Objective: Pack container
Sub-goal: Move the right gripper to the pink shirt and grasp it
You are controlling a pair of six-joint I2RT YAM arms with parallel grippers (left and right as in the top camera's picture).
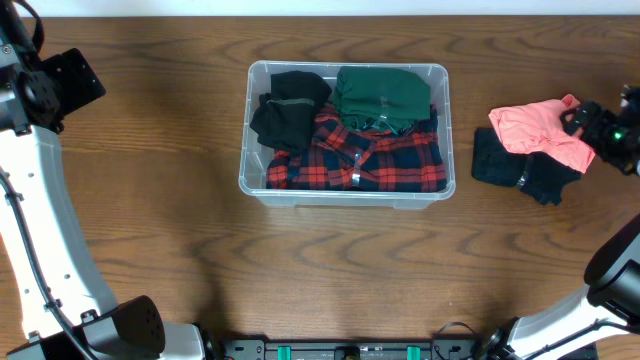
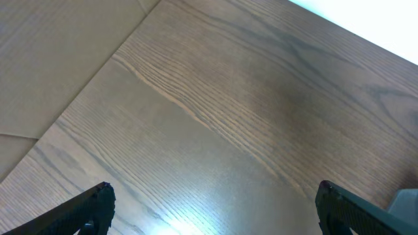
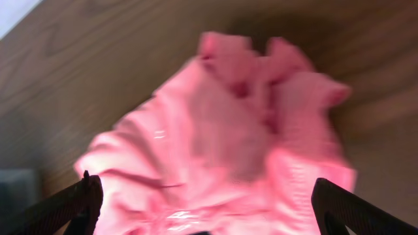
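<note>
One pink garment point(image 3: 222, 130) under our right gripper point(image 3: 206, 185), jaws spread, one dark garment point(image 1: 510, 165) beside, three garments point(image 1: 360, 160) in container point(image 1: 345, 201), left gripper point(image 2: 215, 189) spread.

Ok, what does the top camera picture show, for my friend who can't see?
A clear container on a wooden table holds a red plaid shirt, a green garment and black clothes. To its right, the right gripper is at a pink garment lying on dark clothes.
</note>
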